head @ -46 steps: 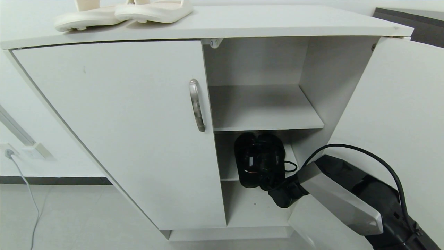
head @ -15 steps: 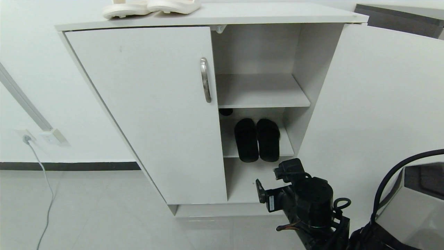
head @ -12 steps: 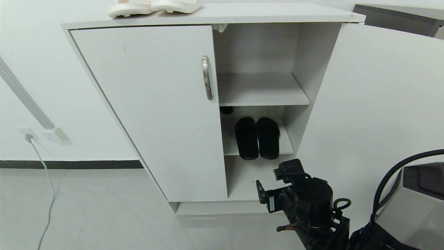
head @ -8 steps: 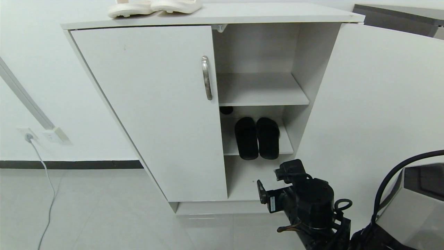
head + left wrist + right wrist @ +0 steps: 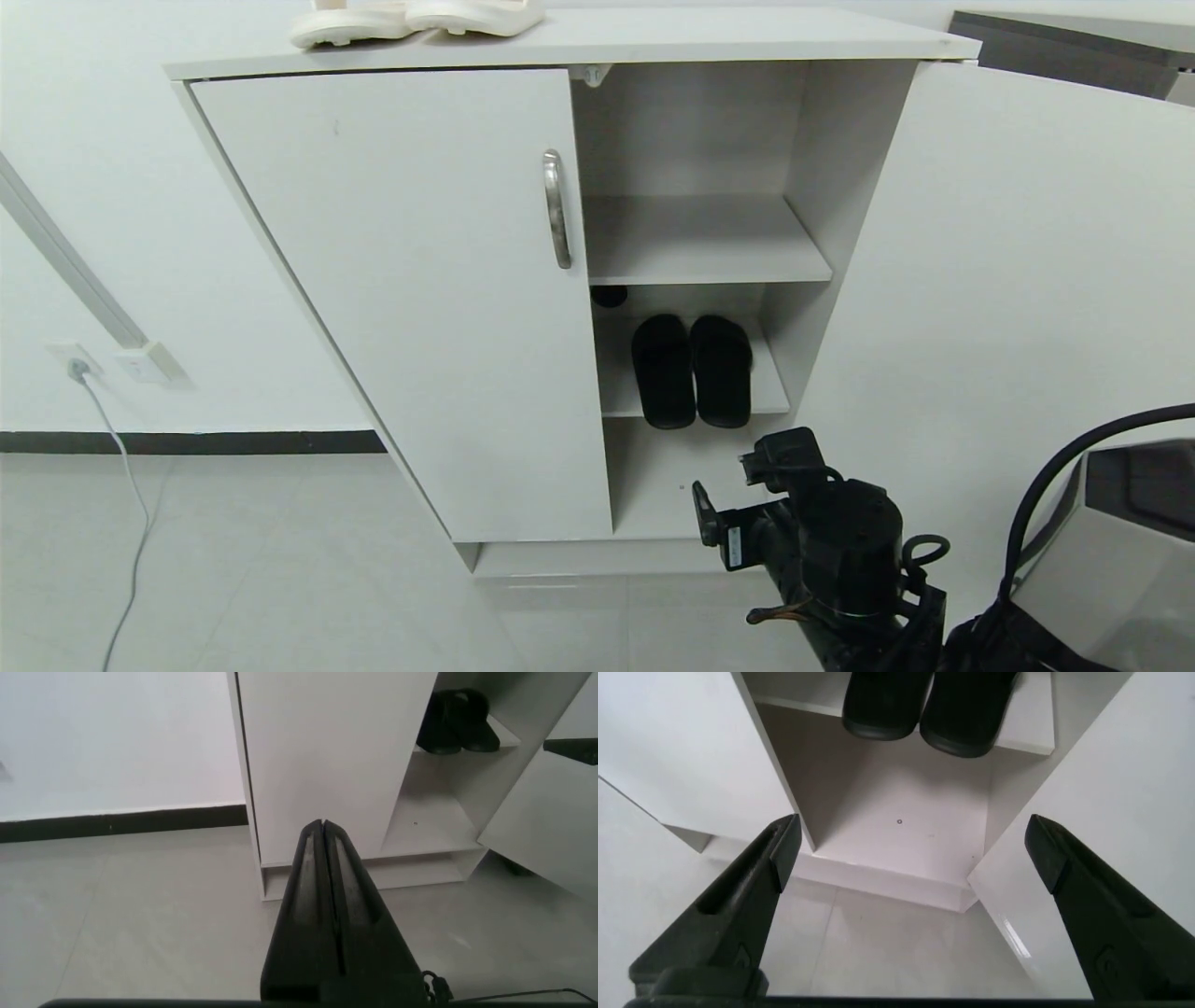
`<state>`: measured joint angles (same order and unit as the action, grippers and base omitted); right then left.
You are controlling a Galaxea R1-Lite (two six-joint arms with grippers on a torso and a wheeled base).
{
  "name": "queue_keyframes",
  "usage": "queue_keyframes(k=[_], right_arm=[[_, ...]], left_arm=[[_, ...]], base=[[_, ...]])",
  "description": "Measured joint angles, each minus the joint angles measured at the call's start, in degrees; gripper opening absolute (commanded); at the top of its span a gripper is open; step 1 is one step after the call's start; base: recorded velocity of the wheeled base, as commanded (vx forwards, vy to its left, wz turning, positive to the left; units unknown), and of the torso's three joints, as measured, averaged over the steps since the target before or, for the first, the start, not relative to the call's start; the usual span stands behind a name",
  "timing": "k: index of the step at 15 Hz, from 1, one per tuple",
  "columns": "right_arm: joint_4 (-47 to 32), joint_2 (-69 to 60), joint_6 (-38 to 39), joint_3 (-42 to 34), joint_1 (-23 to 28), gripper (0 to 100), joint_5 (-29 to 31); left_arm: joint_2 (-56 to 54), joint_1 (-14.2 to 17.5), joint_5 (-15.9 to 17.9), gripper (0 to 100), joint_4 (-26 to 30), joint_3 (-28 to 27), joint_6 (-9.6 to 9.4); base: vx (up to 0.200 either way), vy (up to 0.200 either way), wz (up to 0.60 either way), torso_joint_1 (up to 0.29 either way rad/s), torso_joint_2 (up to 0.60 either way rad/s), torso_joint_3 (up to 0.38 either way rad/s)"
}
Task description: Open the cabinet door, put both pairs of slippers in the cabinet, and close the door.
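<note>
Next pair: the cream foam slippers (image 5: 415, 19) lie on top of the white wooden cabinet (image 5: 747, 37), over its closed left door.
Way from the jaws: in the head view they are high up at 11 o'clock from the right gripper (image 5: 742, 490), well apart.
Long axis: the pair lies sideways, running from 9 to 3 o'clock.
Right jaws: wide and holding nothing, low down in front of the open half.
Left jaws: the left gripper (image 5: 322, 826) is pressed together and holds nothing, low near the floor, facing the closed door.
Nearer arm: I think the right one is readier, but it has a long way up and across.
Black pair: the black rubber slippers (image 5: 693, 371) sit side by side on the middle shelf.
Change: three seconds ago the right arm reached in at the black pair; now it is back out. The camera has pulled back too.
</note>
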<state>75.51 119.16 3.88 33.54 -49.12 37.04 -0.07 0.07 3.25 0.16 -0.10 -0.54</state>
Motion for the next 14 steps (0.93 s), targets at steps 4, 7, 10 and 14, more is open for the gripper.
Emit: queue_keyframes(k=[4, 7, 10, 14], right_arm=[[0.6, 0.2, 0.0, -0.2, 0.0, 100, 0.0], [1.0, 0.3, 0.0, -0.3, 0.0, 100, 0.0], [1.0, 0.4, -0.1, -0.4, 0.0, 100, 0.0], [1.0, 0.4, -0.1, -0.4, 0.1, 100, 0.0]], left_arm=[[0.0, 0.0, 0.0, 0, 0.0, 0.0, 0.02], [0.0, 0.0, 0.0, 0, 0.0, 0.0, 0.1], [0.0, 0.0, 0.0, 0, 0.0, 0.0, 0.1], [0.0, -0.1, 0.0, 0, 0.0, 0.0, 0.1]], base=[[0.0, 0.0, 0.0, 0.004, 0.0, 0.057], [0.0, 0.0, 0.0, 0.004, 0.0, 0.178], [0.0, 0.0, 0.0, -0.001, 0.0, 0.194], [0.0, 0.0, 0.0, 0.002, 0.0, 0.098]])
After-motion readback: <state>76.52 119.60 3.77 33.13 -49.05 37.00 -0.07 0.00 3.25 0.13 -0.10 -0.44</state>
